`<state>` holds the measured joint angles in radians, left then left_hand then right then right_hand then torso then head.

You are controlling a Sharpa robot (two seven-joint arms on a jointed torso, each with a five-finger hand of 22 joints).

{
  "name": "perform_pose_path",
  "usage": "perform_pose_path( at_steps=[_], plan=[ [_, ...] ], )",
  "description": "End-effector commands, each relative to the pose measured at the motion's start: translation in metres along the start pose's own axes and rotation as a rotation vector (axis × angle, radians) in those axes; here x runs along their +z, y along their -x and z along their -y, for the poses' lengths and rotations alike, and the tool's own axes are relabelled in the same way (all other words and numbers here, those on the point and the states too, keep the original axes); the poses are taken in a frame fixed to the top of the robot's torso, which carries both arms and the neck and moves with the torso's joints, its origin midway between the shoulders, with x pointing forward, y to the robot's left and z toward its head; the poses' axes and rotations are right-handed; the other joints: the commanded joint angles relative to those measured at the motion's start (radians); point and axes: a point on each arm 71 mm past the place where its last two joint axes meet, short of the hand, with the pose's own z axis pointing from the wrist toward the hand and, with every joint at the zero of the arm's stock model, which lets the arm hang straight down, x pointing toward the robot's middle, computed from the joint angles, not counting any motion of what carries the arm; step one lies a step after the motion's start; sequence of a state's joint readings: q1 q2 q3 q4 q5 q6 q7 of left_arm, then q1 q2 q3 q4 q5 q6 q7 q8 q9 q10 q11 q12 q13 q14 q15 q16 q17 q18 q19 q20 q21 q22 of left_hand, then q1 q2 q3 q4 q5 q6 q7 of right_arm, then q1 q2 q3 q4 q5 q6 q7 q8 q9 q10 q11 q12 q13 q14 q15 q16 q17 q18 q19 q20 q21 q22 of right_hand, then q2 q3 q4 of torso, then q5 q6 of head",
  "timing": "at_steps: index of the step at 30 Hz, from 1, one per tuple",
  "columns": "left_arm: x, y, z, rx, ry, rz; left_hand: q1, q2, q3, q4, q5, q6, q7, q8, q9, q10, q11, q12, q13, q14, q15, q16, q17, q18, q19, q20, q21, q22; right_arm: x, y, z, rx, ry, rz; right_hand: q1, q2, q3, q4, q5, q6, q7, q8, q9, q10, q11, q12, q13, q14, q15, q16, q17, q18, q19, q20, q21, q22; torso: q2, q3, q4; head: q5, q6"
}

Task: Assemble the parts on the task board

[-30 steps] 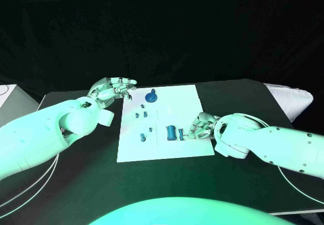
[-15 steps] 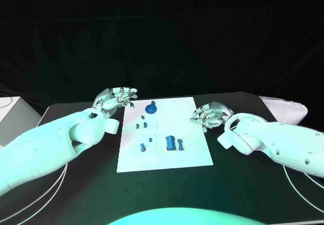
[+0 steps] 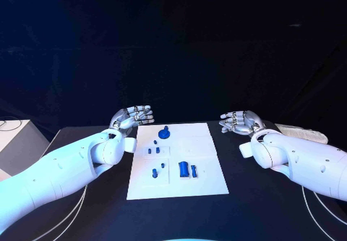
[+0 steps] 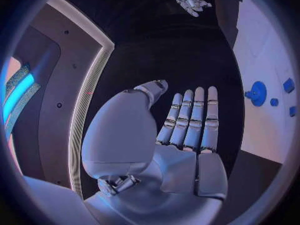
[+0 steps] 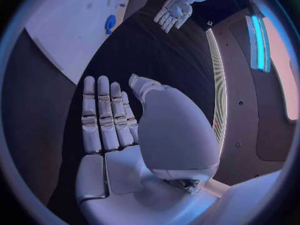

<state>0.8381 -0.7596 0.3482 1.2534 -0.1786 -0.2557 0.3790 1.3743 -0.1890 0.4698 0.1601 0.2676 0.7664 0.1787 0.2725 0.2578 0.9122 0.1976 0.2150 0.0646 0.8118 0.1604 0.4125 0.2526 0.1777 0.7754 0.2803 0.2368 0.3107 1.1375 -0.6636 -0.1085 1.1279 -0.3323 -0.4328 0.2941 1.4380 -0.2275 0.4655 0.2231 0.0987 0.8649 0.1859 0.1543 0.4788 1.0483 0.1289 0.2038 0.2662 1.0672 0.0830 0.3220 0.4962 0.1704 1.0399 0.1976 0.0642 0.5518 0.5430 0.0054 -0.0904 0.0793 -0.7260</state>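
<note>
The white task board [image 3: 199, 145] lies mid-table. On it are a round blue disc with a knob [image 3: 165, 134] at the far end, several small blue pieces [image 3: 151, 150], and two larger blue cylinders [image 3: 187, 169] side by side. My left hand [image 3: 132, 117] is raised beyond the board's far left corner, fingers close together and slightly curled, holding nothing. My right hand [image 3: 240, 121] is raised off the far right corner, also empty. In the left wrist view the left hand [image 4: 187, 130] faces the board [image 4: 275, 50] and disc [image 4: 257, 92]. The right wrist view shows the empty right hand [image 5: 109, 120].
A white box [image 3: 14, 135] stands off the table's left side and a pale object [image 3: 300, 133] lies at the right edge. Black table surface surrounds the board on both sides.
My right hand has pulled away from the blue cylinders and moved out past the board's far right corner, empty. The left hand stays near the far left corner. The camera has tilted up.
</note>
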Motion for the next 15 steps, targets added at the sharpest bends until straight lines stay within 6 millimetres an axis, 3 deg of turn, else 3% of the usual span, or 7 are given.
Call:
perform_pose_path(
  at_steps=[1,3,4,6,12,13,15],
  plan=[
    [0.001,0.002,0.000,-0.017,-0.028,0.021,0.017,0.005,-0.011,0.003,-0.003,0.010,0.002,-0.005,-0.013,0.014,0.006,-0.039,-0.001,-0.005,0.010,-0.069,-0.012,0.002,0.013,0.003,-0.052,-0.046,0.001,-0.003,-0.003,0.102,0.061,-0.012,-0.016,0.001,0.001,-0.018,-0.003,0.006,0.006,-0.013,-0.015,0.003,0.013,-0.027,-0.059,-0.004,0.013,-0.051,-0.031,0.014,-0.019,0.009,-0.002,-0.076,-0.013,0.0062,-0.0053,0.004,0.007],
    [0.002,0.002,-0.001,-0.017,-0.027,0.023,0.021,0.008,-0.012,0.003,-0.002,0.014,0.002,-0.007,-0.017,0.020,0.007,-0.050,-0.001,-0.006,0.012,-0.089,-0.015,0.002,0.016,0.004,-0.067,-0.059,0.001,-0.005,-0.004,0.106,0.068,-0.017,-0.021,0.005,0.004,-0.027,-0.001,0.011,0.008,-0.019,-0.024,0.010,0.014,-0.042,-0.092,-0.001,0.016,-0.078,-0.049,0.014,-0.022,0.013,-0.002,-0.119,-0.014,0.0089,-0.0056,0.003,0.008],
    [0.001,0.002,-0.002,-0.002,-0.002,0.013,-0.406,0.189,-0.470,-0.160,-0.268,-0.766,-0.179,-0.273,-0.258,-0.912,-0.198,-0.215,-0.065,-0.812,-0.160,-0.413,-0.253,-0.178,-0.775,-0.280,-0.237,-0.311,0.001,-0.002,0.000,0.038,0.016,0.002,-0.439,0.227,-0.466,-0.223,-0.099,-0.865,-0.186,-0.154,-0.479,-0.312,-0.129,-0.204,-0.266,-0.322,-0.083,-0.322,-0.496,-0.170,-0.325,-0.198,-0.064,-0.552,-0.007,0.0032,-0.0027,0.003,0.005],
    [0.001,0.001,-0.001,-0.001,-0.003,0.014,-0.442,0.189,-0.470,-0.160,-0.268,-0.766,-0.179,-0.273,-0.258,-0.912,-0.198,-0.215,-0.065,-0.812,-0.160,-0.413,-0.253,-0.178,-0.775,-0.280,-0.237,-0.311,0.000,-0.003,-0.001,0.043,0.017,0.004,-0.492,0.227,-0.466,-0.223,-0.099,-0.865,-0.186,-0.154,-0.479,-0.345,-0.129,-0.204,-0.266,-0.356,-0.083,-0.322,-0.496,-0.170,-1.040,-0.198,-0.064,-0.552,-0.007,0.0029,-0.0003,0.000,0.008],
    [-0.001,-0.014,0.003,0.015,-0.012,0.029,-0.650,0.189,-0.470,-0.160,-0.268,-0.766,-0.179,-0.273,-0.258,-0.912,-0.198,-0.215,-0.065,-0.812,-0.160,-0.413,-0.253,-0.178,-0.775,-0.280,-0.237,-0.311,-0.009,-0.012,-0.007,0.104,0.037,0.031,-0.704,0.227,-0.466,-0.223,-0.099,-0.865,-0.186,-0.154,-0.479,-1.048,-0.129,-0.204,-0.266,-1.067,-0.083,-0.322,-0.496,-0.170,-1.040,-0.198,-0.064,-0.552,-0.004,0.0003,0.0288,-0.025,0.046],
    [-0.001,-0.018,0.004,0.020,-0.014,0.033,-1.374,0.189,-0.470,-0.160,-0.268,-0.766,-0.179,-0.273,-0.258,-0.912,-0.198,-0.215,-0.065,-0.812,-0.160,-0.413,-0.253,-0.178,-0.775,-0.280,-0.237,-0.311,-0.012,-0.015,-0.009,0.119,0.041,0.038,-0.731,0.227,-0.466,-0.223,-0.099,-0.865,-0.186,-0.154,-0.479,-1.048,-0.129,-0.204,-0.266,-1.067,-0.083,-0.322,-0.496,-0.170,-1.040,-0.198,-0.064,-0.552,-0.004,-0.0004,0.0361,-0.032,0.055],
    [-0.003,-0.027,0.005,0.030,-0.017,0.043,-1.374,0.189,-0.470,-0.160,-0.268,-0.766,-0.179,-0.273,-0.258,-0.912,-0.198,-0.215,-0.065,-0.812,-0.160,-0.413,-0.253,-0.178,-0.775,-0.280,-0.237,-0.311,-0.018,-0.020,-0.013,0.152,0.049,0.054,-1.438,0.227,-0.466,-0.223,-0.099,-0.865,-0.186,-0.154,-0.479,-1.048,-0.129,-0.204,-0.266,-1.067,-0.083,-0.322,-0.496,-0.170,-1.040,-0.198,-0.064,-0.552,-0.002,-0.0019,0.0521,-0.046,0.076]
  ],
)
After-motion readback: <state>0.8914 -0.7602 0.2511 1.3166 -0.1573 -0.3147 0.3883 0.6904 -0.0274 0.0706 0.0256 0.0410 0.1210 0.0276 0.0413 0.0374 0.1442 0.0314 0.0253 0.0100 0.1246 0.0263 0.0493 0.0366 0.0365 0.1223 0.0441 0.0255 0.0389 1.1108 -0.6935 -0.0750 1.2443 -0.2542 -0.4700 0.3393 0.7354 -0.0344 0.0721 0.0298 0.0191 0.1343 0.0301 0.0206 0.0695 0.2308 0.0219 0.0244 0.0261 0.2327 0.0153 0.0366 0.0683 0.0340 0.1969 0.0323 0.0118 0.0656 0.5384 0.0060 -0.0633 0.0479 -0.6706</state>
